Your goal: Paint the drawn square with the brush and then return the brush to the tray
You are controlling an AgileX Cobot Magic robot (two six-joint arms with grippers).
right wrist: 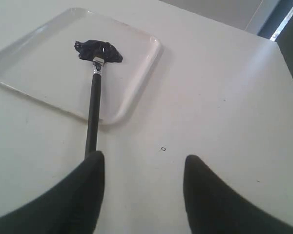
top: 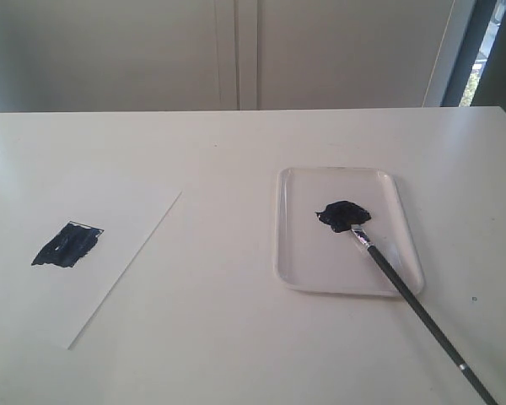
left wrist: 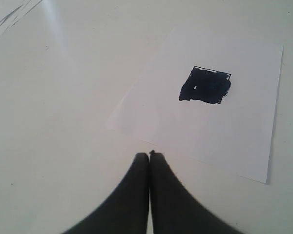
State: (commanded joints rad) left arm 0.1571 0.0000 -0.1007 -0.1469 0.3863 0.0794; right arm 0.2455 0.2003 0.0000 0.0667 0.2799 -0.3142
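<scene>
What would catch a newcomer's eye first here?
The drawn square, filled with streaky dark paint, stands out on the white paper sheet at the left of the table. On the right, the brush lies with its bristles in the paint blob in the tray, handle slanting over the rim.

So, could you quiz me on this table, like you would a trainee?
1. True or false: the drawn square on the paper sheet is mostly covered in dark paint.
2. Where does the bristle end of the brush lie? A) on the paper B) at the paint blob in the tray C) in a cup
3. Fill in: the right gripper has its jaws ___, while the left gripper is shut.
Key: 1 true; 2 B; 3 open.
</scene>
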